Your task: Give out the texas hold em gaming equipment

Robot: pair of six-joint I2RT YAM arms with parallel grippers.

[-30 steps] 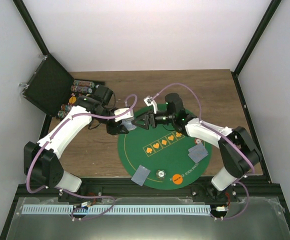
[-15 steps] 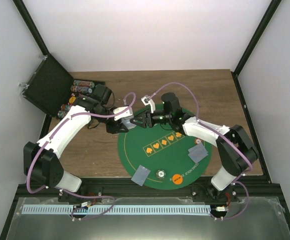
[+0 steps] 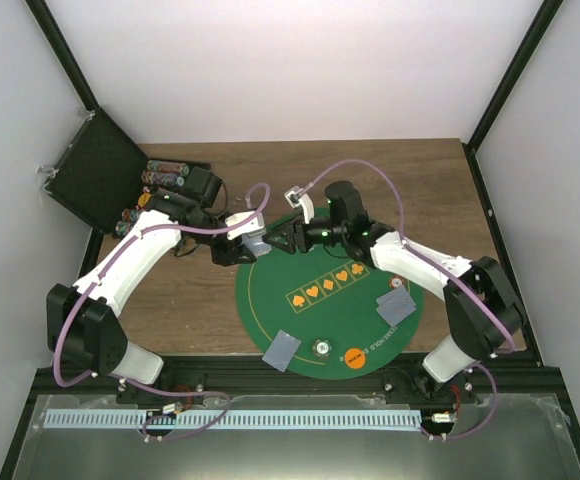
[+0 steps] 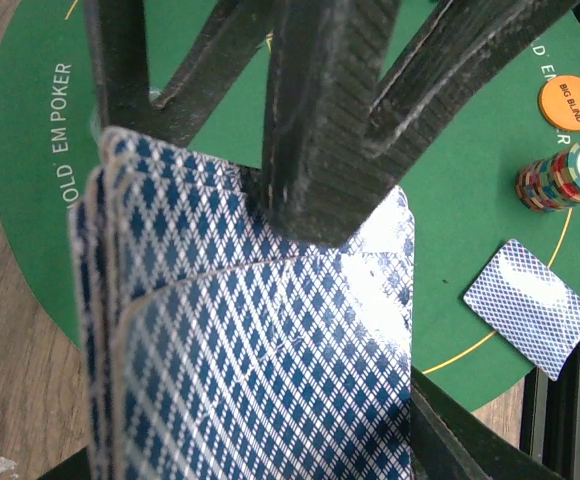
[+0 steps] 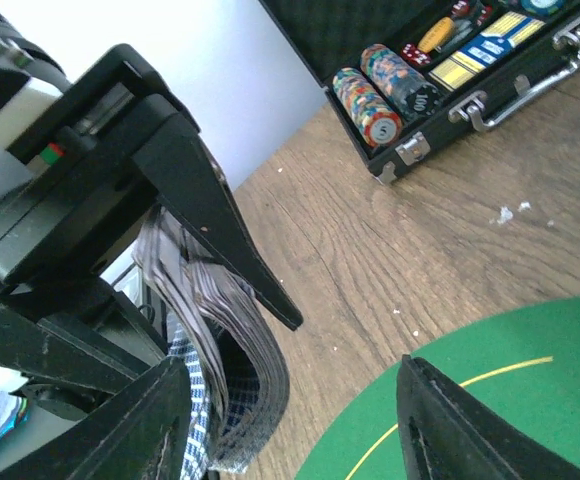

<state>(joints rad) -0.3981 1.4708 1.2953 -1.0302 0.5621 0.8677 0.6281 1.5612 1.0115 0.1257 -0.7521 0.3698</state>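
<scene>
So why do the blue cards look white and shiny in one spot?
Left wrist view: glare whitens a patch on the blue diamond-backed playing cards and the lone card on the round green mat. Right wrist view: their edges look dull.

A wooden desk point(image 3: 170, 300) carries a round green mat point(image 3: 330, 320) right of centre, reaching the near edge. The mat has a thin yellow ring, a row of orange hearts and spades, and white "HOLD'EM POKER" lettering. At the far left a black case point(image 3: 95, 185) stands open, its lid leaning on the left wall. Black posts point(image 3: 505, 75) frame white walls point(image 3: 290, 70). A grey metal panel point(image 3: 290, 455) runs along the near side.
</scene>
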